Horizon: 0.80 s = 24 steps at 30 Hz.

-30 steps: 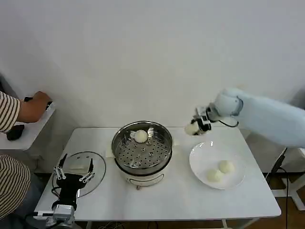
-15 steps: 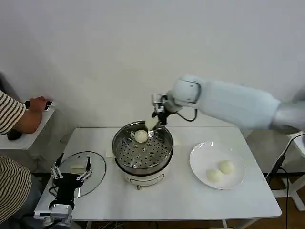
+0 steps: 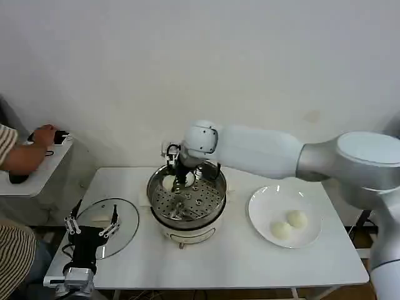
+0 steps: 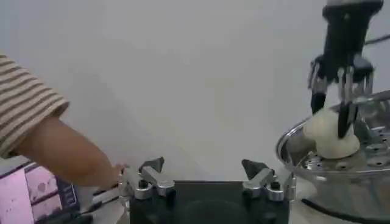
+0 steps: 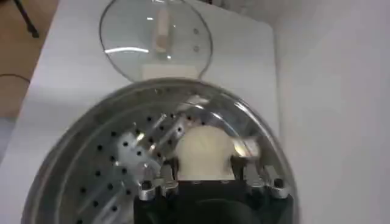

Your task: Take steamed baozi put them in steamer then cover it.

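My right gripper [image 3: 177,177] reaches down into the steamer [image 3: 215,187], a shiny steel pot on a white base. It is shut on a cream-white baozi [image 3: 168,182], held low over the perforated tray at the far left side. The right wrist view shows that baozi [image 5: 204,152] between the fingers of the right gripper [image 5: 204,160], inside the steamer [image 5: 79,158]. Two more baozi [image 3: 297,219] [image 3: 281,230] lie on the white plate [image 3: 262,200]. My left gripper [image 3: 92,228] hangs open over the table's near left corner.
The clear glass lid [image 3: 122,215] lies flat on the table left of the steamer, under my left gripper [image 4: 203,170]. A small white side shelf [image 3: 37,172] stands beyond the table's left edge. The wall is close behind the table.
My right arm has swung left from above the plate to the steamer and lowered the baozi into the pot. The left arm has barely moved.
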Each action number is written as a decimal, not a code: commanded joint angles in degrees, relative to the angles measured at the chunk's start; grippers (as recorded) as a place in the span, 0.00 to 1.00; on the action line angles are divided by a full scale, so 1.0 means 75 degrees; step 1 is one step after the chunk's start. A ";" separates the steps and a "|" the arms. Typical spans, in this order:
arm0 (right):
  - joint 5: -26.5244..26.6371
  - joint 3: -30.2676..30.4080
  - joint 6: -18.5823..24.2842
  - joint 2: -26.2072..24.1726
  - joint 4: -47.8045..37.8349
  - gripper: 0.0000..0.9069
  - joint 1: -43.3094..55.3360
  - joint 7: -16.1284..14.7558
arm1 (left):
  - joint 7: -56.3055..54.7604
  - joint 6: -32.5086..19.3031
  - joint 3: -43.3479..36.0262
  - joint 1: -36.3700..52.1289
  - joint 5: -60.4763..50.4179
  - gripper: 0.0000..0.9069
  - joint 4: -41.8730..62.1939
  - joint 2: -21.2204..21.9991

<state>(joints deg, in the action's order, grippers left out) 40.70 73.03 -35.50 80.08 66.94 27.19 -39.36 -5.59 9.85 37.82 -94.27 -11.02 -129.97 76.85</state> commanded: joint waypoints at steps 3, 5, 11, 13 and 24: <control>-0.0087 -0.0033 -0.0148 0.0541 -0.0541 0.66 -0.0372 0.0071 | 0.0000 -0.0003 0.0025 -0.0014 0.0008 1.00 -0.0036 -0.0013; -0.0186 -0.0039 -0.0148 0.0568 -0.0582 0.67 -0.0406 0.0055 | -0.0001 -0.0003 0.0024 -0.0016 0.0009 1.00 -0.0039 -0.0015; -0.0477 0.0010 -0.0134 0.0521 -0.0643 1.00 -0.0450 0.0015 | -0.0002 -0.0007 -0.0002 -0.0023 0.0007 1.00 -0.0054 0.0010; -0.0483 -0.0010 -0.0143 0.0491 -0.0637 1.00 -0.0444 0.0017 | -0.0001 -0.0008 -0.0009 -0.0026 0.0006 1.00 -0.0067 0.0013; -0.0063 -0.0047 -0.0145 -0.0523 0.0704 1.00 0.0652 -0.0001 | 0.0008 0.0004 -0.0108 -0.0014 -0.0015 1.00 -0.0075 0.0035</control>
<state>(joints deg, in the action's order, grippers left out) 39.22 72.56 -36.70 80.61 66.17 26.98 -39.11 -5.59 9.82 37.26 -94.42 -11.07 -130.63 77.10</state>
